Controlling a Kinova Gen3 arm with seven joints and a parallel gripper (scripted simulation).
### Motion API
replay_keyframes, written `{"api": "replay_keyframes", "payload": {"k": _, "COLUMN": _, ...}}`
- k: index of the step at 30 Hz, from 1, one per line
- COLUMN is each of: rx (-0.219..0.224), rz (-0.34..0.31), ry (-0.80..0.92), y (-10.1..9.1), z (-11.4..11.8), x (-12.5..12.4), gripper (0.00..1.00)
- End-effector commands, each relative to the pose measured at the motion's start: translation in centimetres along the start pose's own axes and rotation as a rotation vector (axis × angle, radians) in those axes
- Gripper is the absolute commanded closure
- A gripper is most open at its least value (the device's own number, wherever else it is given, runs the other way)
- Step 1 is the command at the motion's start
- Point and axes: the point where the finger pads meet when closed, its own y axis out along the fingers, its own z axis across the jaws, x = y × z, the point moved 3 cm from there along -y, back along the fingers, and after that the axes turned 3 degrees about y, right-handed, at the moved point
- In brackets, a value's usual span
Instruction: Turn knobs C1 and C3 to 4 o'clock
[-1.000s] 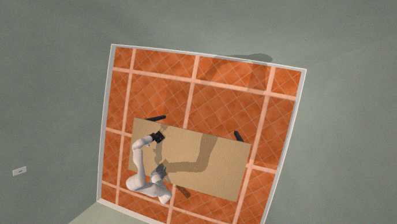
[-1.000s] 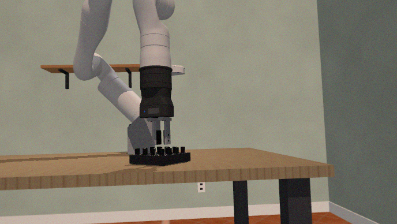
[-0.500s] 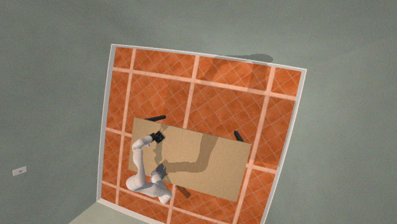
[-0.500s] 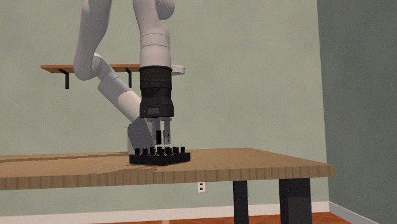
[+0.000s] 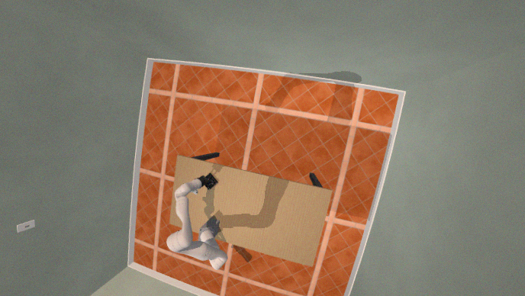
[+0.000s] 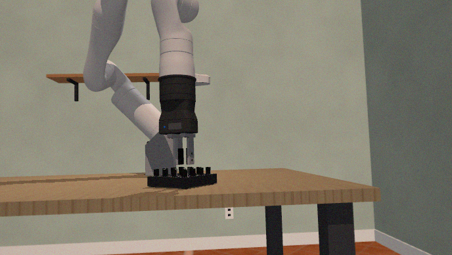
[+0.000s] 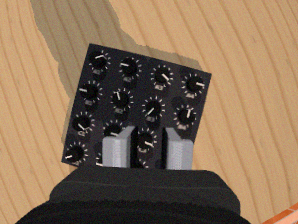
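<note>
Knob labels [image 7: 158, 87], all illegible.

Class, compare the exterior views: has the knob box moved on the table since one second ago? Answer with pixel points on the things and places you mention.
No. The knob box [image 5: 209, 181] [image 6: 167, 182] [image 7: 135, 107] shows no visible shift against the wooden table's front edge [image 6: 230, 200].
</note>
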Motion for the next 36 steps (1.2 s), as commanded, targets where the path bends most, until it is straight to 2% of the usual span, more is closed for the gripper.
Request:
{"api": "replay_keyframes", "payload": {"k": 1, "rx": -0.003, "rz": -0.002, "ry": -0.005, "y": 0.23, "z": -0.27, "x": 0.17, "gripper": 0.54}}
{"api": "replay_keyframes", "payload": {"k": 36, "rx": -0.003, "rz": -0.002, "ry": -0.005, "y": 0.23, "z": -0.63, "x": 0.36, "gripper": 0.54}}
